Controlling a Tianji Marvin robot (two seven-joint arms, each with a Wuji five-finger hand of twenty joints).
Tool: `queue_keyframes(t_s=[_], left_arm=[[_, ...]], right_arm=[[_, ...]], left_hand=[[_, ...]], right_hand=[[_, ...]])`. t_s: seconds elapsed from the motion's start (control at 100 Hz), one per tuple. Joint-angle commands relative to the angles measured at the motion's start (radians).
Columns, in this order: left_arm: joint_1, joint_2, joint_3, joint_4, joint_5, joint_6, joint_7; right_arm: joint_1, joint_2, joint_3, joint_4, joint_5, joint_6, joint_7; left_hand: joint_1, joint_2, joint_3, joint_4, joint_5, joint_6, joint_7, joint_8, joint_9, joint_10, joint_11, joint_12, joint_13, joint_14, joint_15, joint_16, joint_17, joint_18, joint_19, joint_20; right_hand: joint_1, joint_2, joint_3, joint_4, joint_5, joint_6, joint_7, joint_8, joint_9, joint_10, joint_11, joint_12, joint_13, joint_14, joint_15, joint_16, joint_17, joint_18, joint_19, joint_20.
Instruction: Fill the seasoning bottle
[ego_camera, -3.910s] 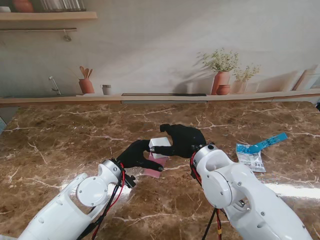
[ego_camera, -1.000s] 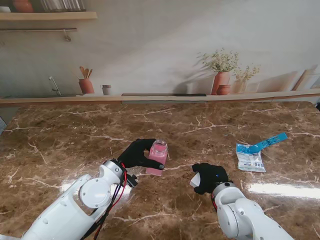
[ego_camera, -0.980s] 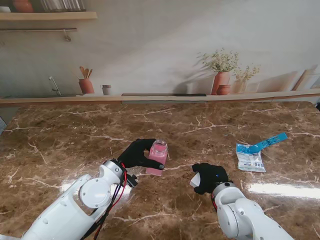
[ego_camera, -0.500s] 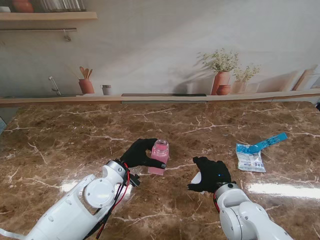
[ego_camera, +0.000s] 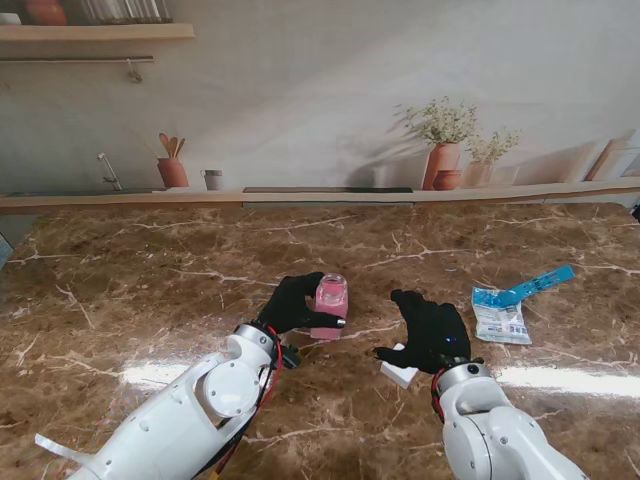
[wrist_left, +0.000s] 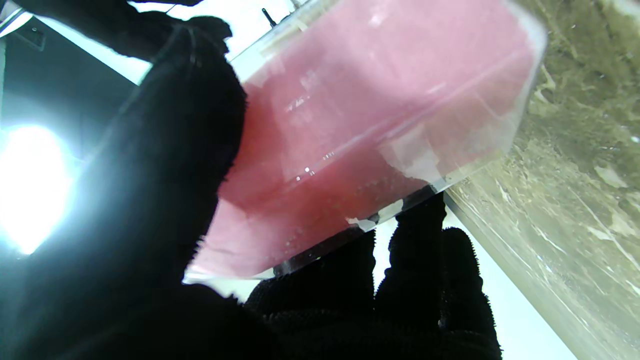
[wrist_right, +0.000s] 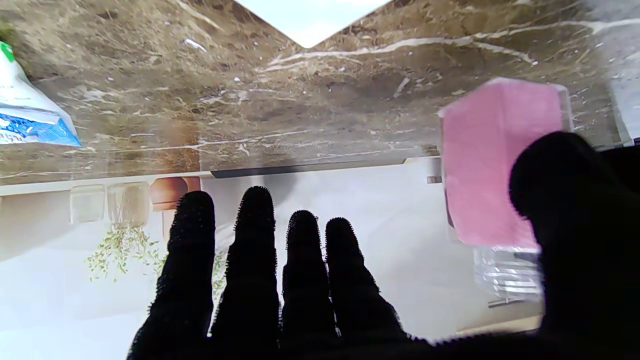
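1. The left hand (ego_camera: 296, 303) grips the bottle (ego_camera: 330, 304), thumb on one side and fingers (wrist_left: 415, 265) on the other, at the middle of the table (ego_camera: 150, 280).
2. The right hand (ego_camera: 430, 328) holds nothing; its fingers (wrist_right: 255, 260) are spread flat above a white cap (ego_camera: 399, 366) lying on the table just nearer to me.
3. My judgement: the step in hand is fetching the refill, since the bottle's mouth is open and the cap is off.
4. To do it well, keep the left grip firm and the bottle upright and steady, so the open neck spills nothing.
5. Send the right hand to the blue-and-white packet (ego_camera: 503, 308), to its right and apart from it, and pinch it near its torn strip.
6. Pass clear of the cap so it is not knocked away.
7. The bottle is clear and square-sided, with a threaded neck, and is packed with pink granules nearly up to the shoulder.
8. The glass looks smooth and may slip, so wrap it rather than pinch.
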Motion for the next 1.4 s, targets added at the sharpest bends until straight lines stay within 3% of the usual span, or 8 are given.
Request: queue_keyframes(t_s=[0.0,0.21,0.27,0.36,0.81,1.05,1.16,1.39], left_arm=[[-0.016,-0.024,0.007,0.015,0.002,0.003,0.014],[-0.055,-0.063,0.043,0.097,-0.001,0.011,0.083],[-0.066,-0.073,0.052,0.120,-0.008,0.011,0.092],[-0.080,-0.088,0.064,0.155,-0.026,0.008,0.100],[-0.124,-0.138,0.097,0.284,-0.067,0.000,0.134],[-0.132,-0.141,0.103,0.306,-0.074,0.000,0.120],[-0.131,-0.138,0.103,0.306,-0.072,0.001,0.115],[-0.129,-0.128,0.099,0.295,-0.067,0.012,0.100]], right_arm=[[-0.011,-0.006,0.000,-0.006,0.005,0.000,-0.001],[-0.023,-0.010,0.006,-0.017,0.016,-0.004,-0.029],[-0.027,-0.011,0.008,-0.021,0.020,-0.006,-0.035],[-0.034,-0.012,0.011,-0.030,0.023,-0.012,-0.036],[-0.046,-0.011,0.013,-0.044,0.019,-0.013,-0.031],[-0.045,-0.011,0.013,-0.043,0.019,-0.015,-0.033],[-0.045,-0.012,0.012,-0.042,0.021,-0.014,-0.035],[-0.044,-0.012,0.011,-0.042,0.022,-0.015,-0.034]], left_hand=[[0.080,0.169,0.291,0.035,0.039,-0.423,0.307,0.135,0.047,-0.143,0.062,-0.035,-0.036,-0.052,-0.019,-0.015,-0.010,-0.038,0.021,0.016],[0.055,0.160,0.302,0.033,-0.031,-0.422,0.298,0.201,-0.082,-0.157,0.174,-0.245,-0.082,-0.068,-0.029,-0.025,-0.024,-0.055,0.011,0.020],[0.049,0.158,0.308,0.033,-0.039,-0.424,0.297,0.208,-0.095,-0.164,0.184,-0.293,-0.077,-0.096,-0.029,-0.030,-0.023,-0.057,0.010,0.021],[0.043,0.159,0.315,0.032,-0.057,-0.416,0.287,0.212,-0.114,-0.168,0.207,-0.353,-0.097,-0.080,-0.030,-0.031,-0.022,-0.060,0.005,0.020],[-0.018,0.143,0.286,0.027,-0.112,-0.385,0.270,0.214,-0.184,-0.163,0.247,-0.446,-0.135,-0.095,-0.034,-0.034,-0.026,-0.058,-0.020,0.015],[-0.081,0.162,0.312,0.041,-0.158,-0.333,0.219,0.190,-0.258,-0.161,0.237,-0.461,-0.175,-0.105,-0.084,-0.078,-0.025,-0.058,-0.068,0.011],[-0.149,0.171,0.364,0.104,-0.196,-0.286,0.167,0.173,-0.314,-0.159,0.235,-0.469,-0.199,-0.113,-0.097,-0.096,-0.024,-0.061,-0.101,0.017],[-0.197,0.136,0.328,0.099,-0.244,-0.241,0.094,0.123,-0.393,-0.162,0.220,-0.482,-0.235,-0.116,-0.121,-0.112,-0.027,-0.069,-0.167,0.025]], right_hand=[[-0.037,-0.021,0.013,0.038,-0.030,0.021,-0.015,0.013,-0.026,0.003,-0.014,-0.022,-0.041,-0.004,-0.013,-0.038,-0.016,0.011,-0.027,-0.008],[-0.033,-0.018,0.013,0.038,-0.031,0.022,-0.017,0.012,-0.025,0.004,-0.019,-0.022,-0.047,-0.002,-0.016,-0.039,-0.018,0.012,-0.030,-0.006],[-0.031,-0.018,0.013,0.038,-0.031,0.021,-0.018,0.012,-0.024,0.004,-0.020,-0.022,-0.049,-0.001,-0.016,-0.039,-0.018,0.011,-0.031,-0.005],[-0.029,-0.018,0.011,0.038,-0.031,0.021,-0.018,0.011,-0.024,0.004,-0.022,-0.022,-0.050,-0.003,-0.015,-0.039,-0.019,0.012,-0.032,-0.004],[-0.025,-0.013,0.007,0.040,-0.030,0.022,-0.020,0.010,-0.022,0.005,-0.030,-0.021,-0.066,-0.006,-0.027,-0.045,-0.022,0.012,-0.039,-0.001],[-0.023,-0.015,0.006,0.040,-0.028,0.021,-0.017,0.013,-0.023,0.005,-0.031,-0.020,-0.056,-0.004,-0.028,-0.044,-0.021,0.012,-0.041,0.001],[-0.024,-0.014,0.006,0.041,-0.028,0.020,-0.015,0.014,-0.023,0.005,-0.031,-0.019,-0.063,-0.007,-0.031,-0.044,-0.021,0.013,-0.041,0.002],[-0.023,-0.015,0.006,0.041,-0.028,0.019,-0.014,0.016,-0.023,0.006,-0.031,-0.018,-0.063,-0.007,-0.033,-0.044,-0.021,0.013,-0.042,0.003]])
